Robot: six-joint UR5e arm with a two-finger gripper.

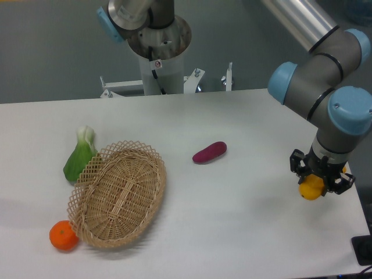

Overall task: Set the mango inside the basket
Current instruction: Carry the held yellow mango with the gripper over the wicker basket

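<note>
The mango [310, 188] is a yellow-orange fruit at the far right of the table, mostly covered from above by my gripper [319, 181]. The black fingers sit on either side of it and look shut on it. I cannot tell whether the fruit rests on the table or hangs above it. The basket [118, 193], an oval tan wicker one with a lattice rim, lies at the left of the table, far from the gripper, with nothing inside it.
A dark purple oblong vegetable [210, 152] lies mid-table. A green leafy vegetable [79, 156] touches the basket's upper left rim. A small round orange fruit [63, 235] sits at its lower left. The table's right edge runs close to the gripper.
</note>
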